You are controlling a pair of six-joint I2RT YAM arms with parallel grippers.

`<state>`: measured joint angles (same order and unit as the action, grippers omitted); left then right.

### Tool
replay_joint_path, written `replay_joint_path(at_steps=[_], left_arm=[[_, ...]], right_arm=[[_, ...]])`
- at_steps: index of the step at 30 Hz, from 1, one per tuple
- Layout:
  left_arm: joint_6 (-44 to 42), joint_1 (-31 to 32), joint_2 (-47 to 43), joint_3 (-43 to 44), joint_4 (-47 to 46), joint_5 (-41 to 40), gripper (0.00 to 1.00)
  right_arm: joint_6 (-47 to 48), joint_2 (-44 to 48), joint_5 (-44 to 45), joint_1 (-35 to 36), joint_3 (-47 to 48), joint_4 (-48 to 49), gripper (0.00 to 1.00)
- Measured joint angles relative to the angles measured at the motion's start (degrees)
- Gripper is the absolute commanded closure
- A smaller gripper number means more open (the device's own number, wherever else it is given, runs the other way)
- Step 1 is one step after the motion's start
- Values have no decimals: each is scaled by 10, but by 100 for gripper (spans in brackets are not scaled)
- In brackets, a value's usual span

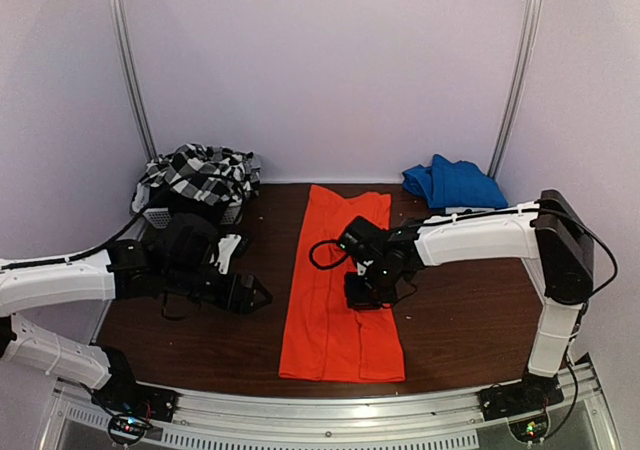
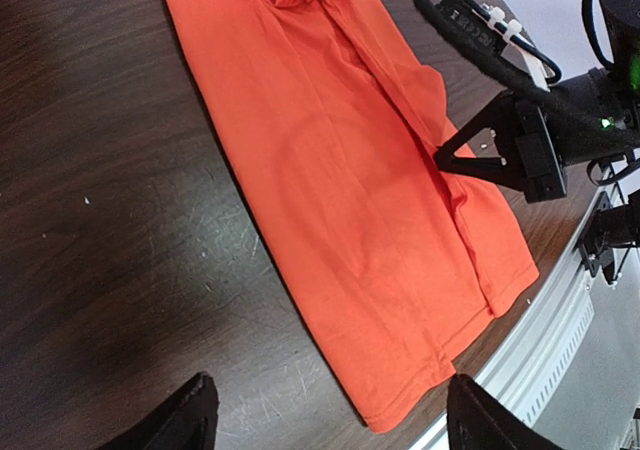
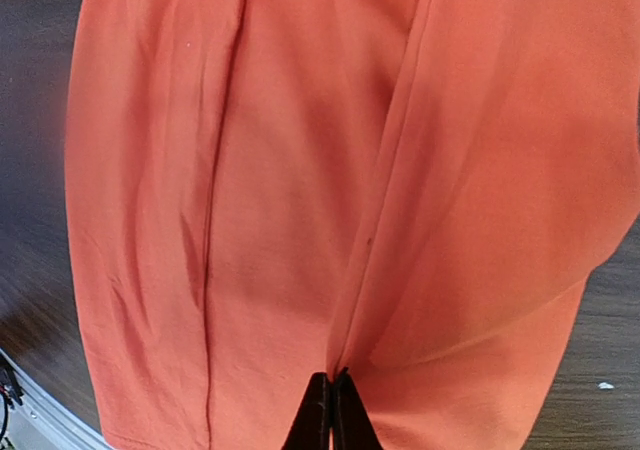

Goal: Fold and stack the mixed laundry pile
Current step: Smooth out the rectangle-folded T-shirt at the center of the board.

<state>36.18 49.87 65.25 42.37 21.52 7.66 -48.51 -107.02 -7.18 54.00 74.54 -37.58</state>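
Table: dark wood. The mixed laundry pile is spread over it in parts.

Orange-red garment: lies flat mid-table as a long strip running from the back toward the near rail, its long sides already turned in. Checked garment: heaped on the white basket at back left, unfolded. Blue cloth: bunched at back right, well apart from the strip.

Left gripper: fingers spread wide, holding nothing, over bare wood just beside the strip's left edge, near its lower end.

Right gripper: fingertips pressed together on the inner fold line of the strip, appearing to pinch that edge.

Risks, as I judge them:
- A one-handed lift at the fold line would likely peel the turned-in flap open and undo the lengthwise fold.
- The cloth is thin and slack, and only one point is held. The far end would drag and skew, giving a crooked cross-fold.
- The left gripper, closing from its present spot, may catch only wood or a single layer.
- The strip's near end lies close to the rail, so a pull that way could slide the hem off the table.
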Motion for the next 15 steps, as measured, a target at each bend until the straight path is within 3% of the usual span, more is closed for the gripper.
replay_joint_path(at_steps=[3, 9, 15], left_arm=[[0, 0, 9, -2, 0, 0, 20], [0, 5, 14, -12, 0, 0, 20], [2, 9, 1, -30, 0, 1, 20]], right_arm=[[-14, 0, -30, 0, -28, 38, 81], [-39, 12, -59, 8, -52, 65, 77], [-55, 109, -55, 42, -75, 52, 78]])
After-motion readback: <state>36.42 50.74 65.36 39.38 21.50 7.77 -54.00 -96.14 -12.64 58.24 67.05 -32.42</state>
